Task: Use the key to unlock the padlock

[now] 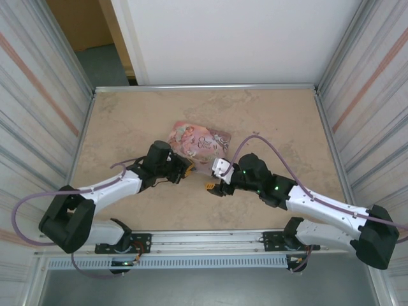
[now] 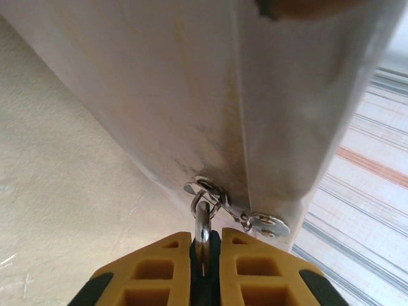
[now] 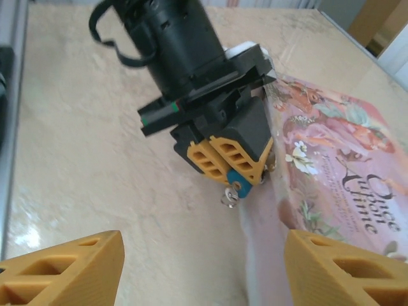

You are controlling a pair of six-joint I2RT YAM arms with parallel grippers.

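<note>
My left gripper (image 2: 205, 241) is shut on the padlock (image 3: 241, 180), its yellow fingers (image 2: 159, 268) clamping the silvery shackle (image 2: 203, 220). The shackle runs through the metal hasp (image 2: 220, 201) on the side of the pink illustrated tin (image 1: 199, 143). In the right wrist view the padlock's small blue body pokes out below the left gripper (image 3: 226, 159). A tiny silvery key (image 3: 230, 196) with a ring hangs from the body's underside. My right gripper (image 3: 204, 245) stands open a short way in front of the key, with nothing between its fingers (image 3: 76, 264).
The tin lies on the beige table (image 1: 127, 121), near its middle. Both arms meet just in front of it, left gripper (image 1: 185, 169) and right gripper (image 1: 215, 180) close together. Pale striped walls (image 1: 363, 76) enclose the table on both sides.
</note>
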